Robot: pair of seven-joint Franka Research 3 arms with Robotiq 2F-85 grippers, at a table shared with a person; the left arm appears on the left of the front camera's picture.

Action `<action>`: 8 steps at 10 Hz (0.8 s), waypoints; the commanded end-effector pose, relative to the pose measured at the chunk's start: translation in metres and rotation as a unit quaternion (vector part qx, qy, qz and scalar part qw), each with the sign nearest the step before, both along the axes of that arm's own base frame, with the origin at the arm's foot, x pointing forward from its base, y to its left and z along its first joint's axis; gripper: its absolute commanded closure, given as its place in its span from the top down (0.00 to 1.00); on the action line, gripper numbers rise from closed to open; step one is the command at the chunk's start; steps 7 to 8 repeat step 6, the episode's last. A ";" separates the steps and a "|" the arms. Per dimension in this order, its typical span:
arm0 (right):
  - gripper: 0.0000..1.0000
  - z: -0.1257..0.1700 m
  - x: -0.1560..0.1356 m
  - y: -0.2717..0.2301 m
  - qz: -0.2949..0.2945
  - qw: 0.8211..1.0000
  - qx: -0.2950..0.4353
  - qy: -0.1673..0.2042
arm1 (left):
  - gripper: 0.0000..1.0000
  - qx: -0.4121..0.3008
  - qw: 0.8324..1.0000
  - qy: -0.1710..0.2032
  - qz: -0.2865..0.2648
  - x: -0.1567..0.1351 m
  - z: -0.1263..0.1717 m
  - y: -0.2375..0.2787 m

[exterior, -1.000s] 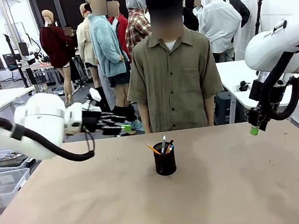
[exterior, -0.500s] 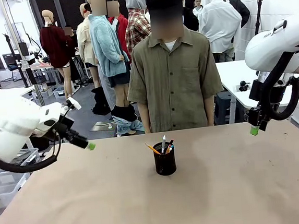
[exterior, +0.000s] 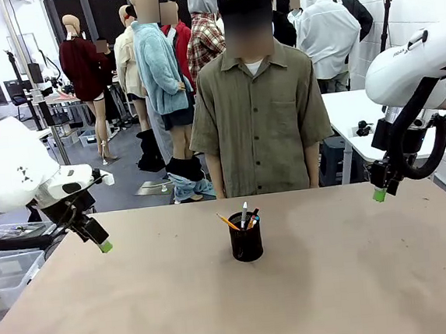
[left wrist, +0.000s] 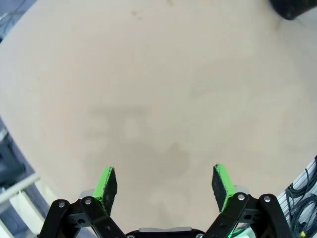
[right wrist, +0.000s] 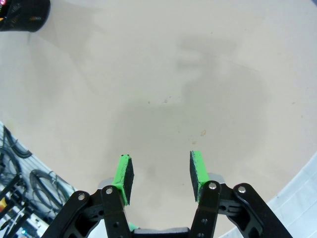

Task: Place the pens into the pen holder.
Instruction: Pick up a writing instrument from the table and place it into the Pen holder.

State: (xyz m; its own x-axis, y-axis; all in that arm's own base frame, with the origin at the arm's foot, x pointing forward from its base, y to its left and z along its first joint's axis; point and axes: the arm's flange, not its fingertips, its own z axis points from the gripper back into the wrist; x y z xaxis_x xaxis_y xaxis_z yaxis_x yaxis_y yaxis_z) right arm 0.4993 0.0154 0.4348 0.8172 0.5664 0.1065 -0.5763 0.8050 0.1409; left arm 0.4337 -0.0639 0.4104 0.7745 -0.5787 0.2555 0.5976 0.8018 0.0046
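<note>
The small black wire-mesh pen holder (exterior: 246, 246) is standing upright near the middle of the tan table (exterior: 335, 282), directly in front of the person in the olive short-sleeved shirt (exterior: 259, 117) who is standing at the far edge. The pens are sitting inside the pen holder with their upper ends sticking out above its rim: the orange-yellow pencil-like pen (exterior: 228, 221) is leaning toward the holder's left, the silver-white pen (exterior: 243, 213) is rising nearly straight in the middle, and the dark pen with the pink-red tip (exterior: 252, 217) is leaning toward the holder's right.

Well to the left of the pen holder, the left gripper (exterior: 102, 245) is hanging over the table's left edge, its black fingers with green pads pointing down and toward the holder. In the left wrist view the left gripper (left wrist: 166, 181) is showing its jaws spread wide apart over bare tabletop, holding nothing, with the pen holder (left wrist: 293, 8) peeking in at the top right corner.

Well to the right of the pen holder, the right gripper (exterior: 379, 193) is hovering above the table's far right part. In the right wrist view the right gripper (right wrist: 161, 173) is showing its jaws partly parted with empty space between them, and the pen holder (right wrist: 24, 14) is sitting in the top left corner.
</note>
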 end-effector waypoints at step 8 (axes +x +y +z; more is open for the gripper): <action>0.59 -0.001 -0.002 0.000 0.004 1.000 -0.002 -0.002 | 1.00 0.011 1.000 -0.002 0.027 -0.001 0.005 0.000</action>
